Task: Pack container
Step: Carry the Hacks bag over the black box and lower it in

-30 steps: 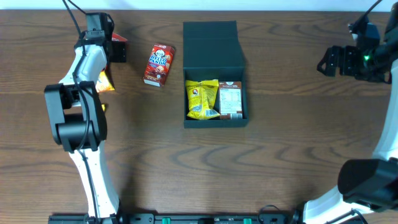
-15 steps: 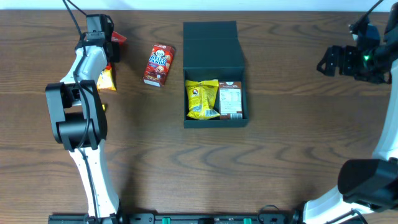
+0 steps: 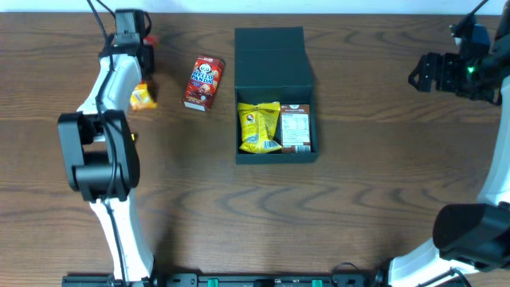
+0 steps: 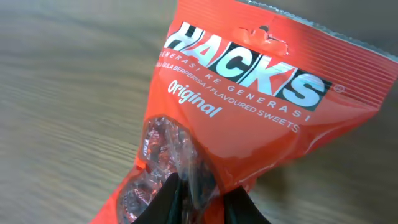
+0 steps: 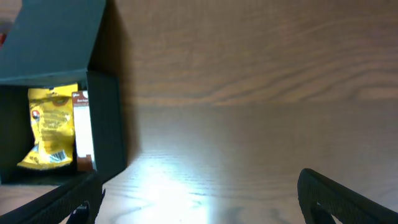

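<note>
The container [image 3: 275, 153], a dark teal box with its flap lid [image 3: 270, 57] laid open behind it, sits mid-table and holds a yellow snack packet [image 3: 260, 126] and a brown-and-white packet [image 3: 296, 127]. At the far left my left gripper [image 3: 145, 50] is shut on the lower end of a red Hacks sweets packet [image 3: 148, 39]. The left wrist view shows that packet [image 4: 249, 99] pinched between the dark fingertips [image 4: 168, 202] just above the wood. My right gripper [image 3: 416, 76] hovers at the far right, open and empty; its wrist view catches the container [image 5: 109, 124] at left.
A red Hello Panda box [image 3: 204, 82] lies between the left arm and the container. A small orange packet [image 3: 143, 97] rests beside the left arm. The table's far edge runs just behind the left gripper.
My left gripper went from open to shut on the red packet and shifted slightly toward the far edge, uncovering more of the orange packet. The right arm barely moved.
</note>
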You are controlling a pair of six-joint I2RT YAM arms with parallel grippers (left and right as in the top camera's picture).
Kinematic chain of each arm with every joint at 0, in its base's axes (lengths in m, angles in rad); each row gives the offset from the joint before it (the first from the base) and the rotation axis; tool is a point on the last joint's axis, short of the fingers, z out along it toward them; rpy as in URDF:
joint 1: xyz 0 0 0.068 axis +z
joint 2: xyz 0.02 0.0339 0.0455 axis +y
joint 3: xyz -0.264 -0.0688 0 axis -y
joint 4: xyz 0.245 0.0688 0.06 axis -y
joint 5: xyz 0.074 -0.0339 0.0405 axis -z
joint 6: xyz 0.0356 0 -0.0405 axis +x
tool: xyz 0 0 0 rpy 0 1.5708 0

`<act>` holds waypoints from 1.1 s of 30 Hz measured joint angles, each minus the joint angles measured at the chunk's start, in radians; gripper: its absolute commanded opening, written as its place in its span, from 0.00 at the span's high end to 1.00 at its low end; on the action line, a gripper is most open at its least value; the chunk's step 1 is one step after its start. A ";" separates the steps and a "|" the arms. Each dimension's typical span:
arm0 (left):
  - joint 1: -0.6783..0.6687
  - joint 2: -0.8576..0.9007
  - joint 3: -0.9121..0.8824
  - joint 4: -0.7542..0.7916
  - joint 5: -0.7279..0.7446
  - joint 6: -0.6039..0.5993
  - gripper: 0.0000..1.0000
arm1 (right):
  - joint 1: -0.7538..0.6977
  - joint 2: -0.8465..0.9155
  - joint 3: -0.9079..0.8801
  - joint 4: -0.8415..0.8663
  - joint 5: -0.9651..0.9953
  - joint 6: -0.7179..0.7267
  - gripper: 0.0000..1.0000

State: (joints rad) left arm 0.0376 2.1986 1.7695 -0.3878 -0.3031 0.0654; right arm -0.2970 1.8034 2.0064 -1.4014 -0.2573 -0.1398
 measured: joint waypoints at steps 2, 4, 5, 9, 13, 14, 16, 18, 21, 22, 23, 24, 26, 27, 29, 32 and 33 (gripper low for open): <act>-0.021 -0.074 0.000 -0.008 -0.026 -0.030 0.94 | 0.000 0.000 0.000 0.012 0.000 -0.001 0.01; -0.045 -0.144 0.000 -0.032 -0.044 -0.059 0.94 | 0.000 0.000 0.000 0.018 0.007 -0.002 0.01; -0.060 -0.179 0.000 -0.049 -0.049 -0.076 0.94 | 0.000 0.000 0.000 0.019 0.013 -0.002 0.01; -0.146 -0.309 0.001 -0.164 -0.066 -0.193 0.94 | 0.000 0.000 0.000 0.020 0.051 -0.003 0.01; -0.263 -0.357 0.006 -0.343 -0.071 -0.403 0.94 | -0.007 0.000 0.000 0.028 0.072 -0.003 0.01; -0.299 -0.358 0.007 -0.396 -0.070 -0.473 0.94 | -0.013 0.000 0.000 0.033 0.074 -0.002 0.01; -0.369 -0.352 0.006 -0.496 -0.069 -0.621 0.94 | -0.031 0.000 0.000 0.048 0.076 0.005 0.01; -0.432 -0.344 0.005 -0.559 -0.069 -0.745 0.94 | -0.059 0.000 0.000 0.071 0.077 0.021 0.01; -0.547 -0.320 0.005 -0.572 -0.070 -0.907 0.94 | -0.120 0.000 0.000 0.098 0.082 0.054 0.01; -0.583 -0.306 0.005 -0.566 -0.070 -0.942 0.94 | -0.136 0.000 0.000 0.103 0.083 0.061 0.01; -0.610 -0.293 0.005 -0.557 -0.071 -0.965 0.94 | -0.150 0.000 0.000 0.104 0.083 0.068 0.01; -0.634 -0.280 0.005 -0.548 -0.070 -0.983 0.94 | -0.160 0.000 0.000 0.104 0.082 0.072 0.01; -0.682 -0.247 0.005 -0.538 -0.070 -1.010 0.94 | -0.178 0.000 0.000 0.105 0.075 0.079 0.01; -0.706 -0.225 0.005 -0.531 -0.070 -1.019 0.94 | -0.185 0.000 0.000 0.105 0.067 0.081 0.01; -0.736 -0.187 0.005 -0.522 -0.069 -1.034 0.94 | -0.197 0.000 0.000 0.105 0.048 0.083 0.01; -0.758 -0.128 0.005 -0.521 -0.066 -1.041 0.94 | -0.207 0.000 0.000 0.105 0.031 0.085 0.01; -0.759 -0.115 0.005 -0.521 -0.066 -1.042 0.94 | -0.210 0.000 0.000 0.105 0.026 0.085 0.01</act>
State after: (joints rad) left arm -0.7216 2.0834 1.7748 -0.9089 -0.3695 -0.9764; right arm -0.5068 1.8034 2.0060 -1.2964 -0.2310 -0.0544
